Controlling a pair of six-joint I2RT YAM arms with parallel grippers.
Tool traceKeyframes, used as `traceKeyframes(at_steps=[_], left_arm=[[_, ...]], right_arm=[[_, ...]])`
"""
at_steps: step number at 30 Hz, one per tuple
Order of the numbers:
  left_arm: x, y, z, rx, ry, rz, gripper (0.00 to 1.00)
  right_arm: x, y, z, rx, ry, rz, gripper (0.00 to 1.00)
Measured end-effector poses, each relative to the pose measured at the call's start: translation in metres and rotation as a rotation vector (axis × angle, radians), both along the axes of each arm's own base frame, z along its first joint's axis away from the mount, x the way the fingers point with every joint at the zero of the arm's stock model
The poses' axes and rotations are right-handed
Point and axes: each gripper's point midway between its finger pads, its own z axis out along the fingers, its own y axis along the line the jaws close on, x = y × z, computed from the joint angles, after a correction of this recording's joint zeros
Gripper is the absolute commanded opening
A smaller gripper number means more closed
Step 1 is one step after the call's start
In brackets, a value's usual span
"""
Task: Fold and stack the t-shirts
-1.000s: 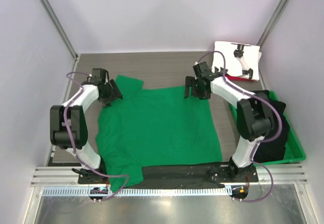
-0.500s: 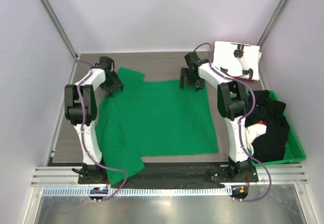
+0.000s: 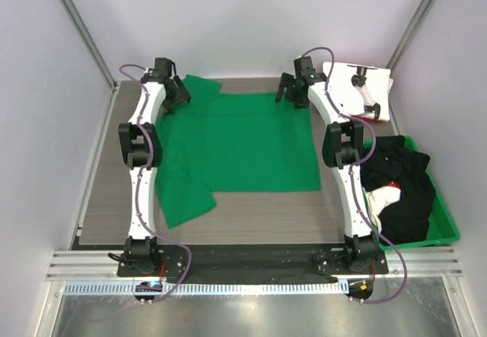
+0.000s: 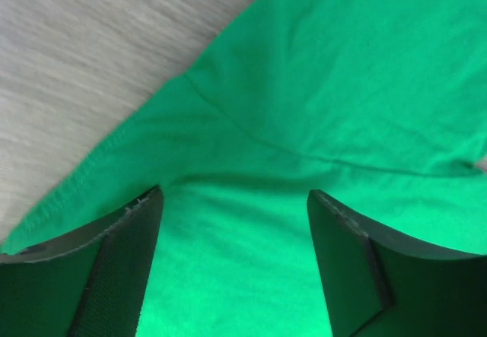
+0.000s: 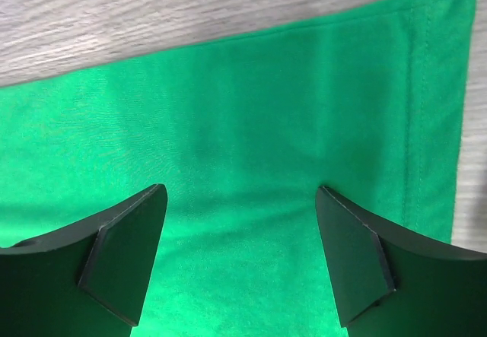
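Observation:
The bright green t-shirt (image 3: 236, 143) lies spread flat on the table, one sleeve at the far left and one at the near left. My left gripper (image 3: 172, 93) is open just above its far left shoulder area; in the left wrist view (image 4: 234, 194) the fingers straddle green cloth (image 4: 342, 86) without pinching it. My right gripper (image 3: 294, 93) is open over the shirt's far right corner (image 5: 266, 109), with its fingers (image 5: 240, 190) apart above the hem. Black t-shirts (image 3: 403, 192) lie heaped in the bin. A white printed t-shirt (image 3: 358, 86) lies at the back right.
The rigid green bin (image 3: 449, 230) stands at the right edge. The wood-grain table (image 3: 259, 215) shows bare between the shirt and the arm bases. Both arms are stretched far out toward the back wall.
Both arms have reached farther toward the back wall. The green shirt has slid away from the near edge with them and lies flatter.

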Motion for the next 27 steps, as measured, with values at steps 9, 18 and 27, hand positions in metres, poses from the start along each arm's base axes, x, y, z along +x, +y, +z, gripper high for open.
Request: traceKeyframes(at_steps=[9, 18, 27], left_arm=[[-0.080, -0.008, 0.099, -0.002, -0.034, -0.020, 0.86], [-0.274, 0.009, 0.193, 0.034, -0.214, 0.070, 0.79], [-0.430, -0.016, 0.066, 0.008, 0.103, 0.134, 0.85]], right_arm=[[-0.031, 0.012, 0.045, 0.031, -0.022, 0.059, 0.91], [-0.157, 0.015, 0.198, 0.046, -0.257, 0.099, 0.91], [-0.318, -0.016, 0.104, 0.061, -0.053, 0.010, 0.90]])
